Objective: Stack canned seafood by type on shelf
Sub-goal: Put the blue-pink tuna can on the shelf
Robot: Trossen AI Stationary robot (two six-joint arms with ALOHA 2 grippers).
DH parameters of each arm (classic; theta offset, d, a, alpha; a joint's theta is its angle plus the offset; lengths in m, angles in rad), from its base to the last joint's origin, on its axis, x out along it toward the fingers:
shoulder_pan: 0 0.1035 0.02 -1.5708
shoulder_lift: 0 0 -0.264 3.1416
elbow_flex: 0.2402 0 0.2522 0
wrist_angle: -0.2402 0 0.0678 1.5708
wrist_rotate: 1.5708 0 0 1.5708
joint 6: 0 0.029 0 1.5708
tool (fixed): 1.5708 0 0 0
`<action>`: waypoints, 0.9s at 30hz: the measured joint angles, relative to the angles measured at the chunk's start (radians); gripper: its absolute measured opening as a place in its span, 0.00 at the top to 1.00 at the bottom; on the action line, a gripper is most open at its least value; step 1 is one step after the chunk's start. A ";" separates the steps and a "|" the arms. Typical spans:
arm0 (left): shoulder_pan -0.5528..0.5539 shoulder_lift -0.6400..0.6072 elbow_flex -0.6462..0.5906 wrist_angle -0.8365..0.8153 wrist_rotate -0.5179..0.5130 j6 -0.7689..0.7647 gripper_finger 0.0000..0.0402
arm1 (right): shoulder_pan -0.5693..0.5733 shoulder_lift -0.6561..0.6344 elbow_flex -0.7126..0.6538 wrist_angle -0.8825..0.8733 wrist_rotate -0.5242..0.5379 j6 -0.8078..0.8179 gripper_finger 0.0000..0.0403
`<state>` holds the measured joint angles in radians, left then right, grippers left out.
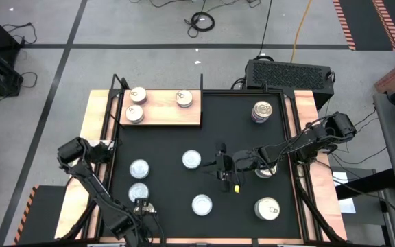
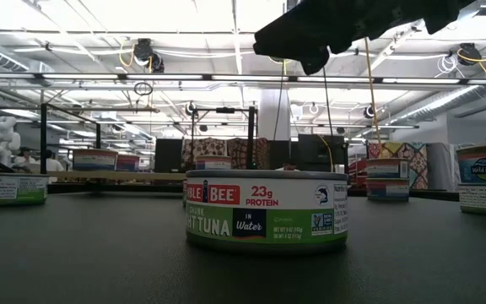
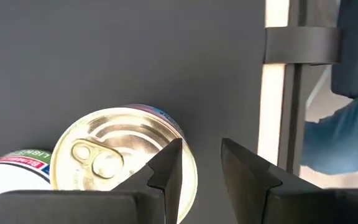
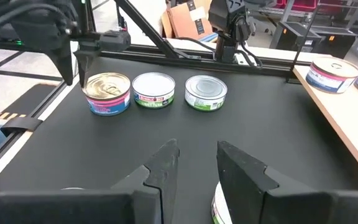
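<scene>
— On the table, what am I looking at?

— You have a black rectangular mat over most of it. At its far left corner lies the shelf, a flat light wooden board. It carries three round metal tins: a pair of tins close together at its left end and a single tin toward its right end.

— And my arms?

— Your left gripper sits at the near left edge of the mat. Its fingers are spread a little with only mat between them, and one finger is just beside a gold-lidded pull-tab tin. Your right gripper hangs over the middle of the mat, fingers likewise parted and pinching nothing.

— The rest of the cans?

— They are loose on the mat. You have a stack of two gold-lidded tins far right and a low gold-lidded tin near right. A silver-topped tin stands just left of your right gripper, and another silver tin at the left. A green-labelled tuna tin sits at the middle of the near edge, and a half-hidden tin shows under your right arm.
</scene>
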<state>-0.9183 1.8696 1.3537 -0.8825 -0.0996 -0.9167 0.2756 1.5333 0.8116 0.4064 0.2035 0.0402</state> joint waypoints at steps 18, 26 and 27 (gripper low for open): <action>-0.019 0.048 0.003 -0.035 -0.036 -0.075 0.72 | 0.001 0.000 0.000 0.007 0.000 0.036 0.74; -0.024 0.048 0.004 -0.046 -0.040 -0.098 0.72 | 0.001 0.000 0.000 0.007 0.000 0.053 0.74; -0.025 0.049 0.008 -0.051 -0.040 -0.095 0.72 | 0.001 0.000 0.000 0.006 0.000 0.053 0.74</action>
<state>-0.9433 1.9189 1.3621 -0.9337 -0.1397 -1.0122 0.2768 1.5333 0.8116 0.4126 0.2035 0.0931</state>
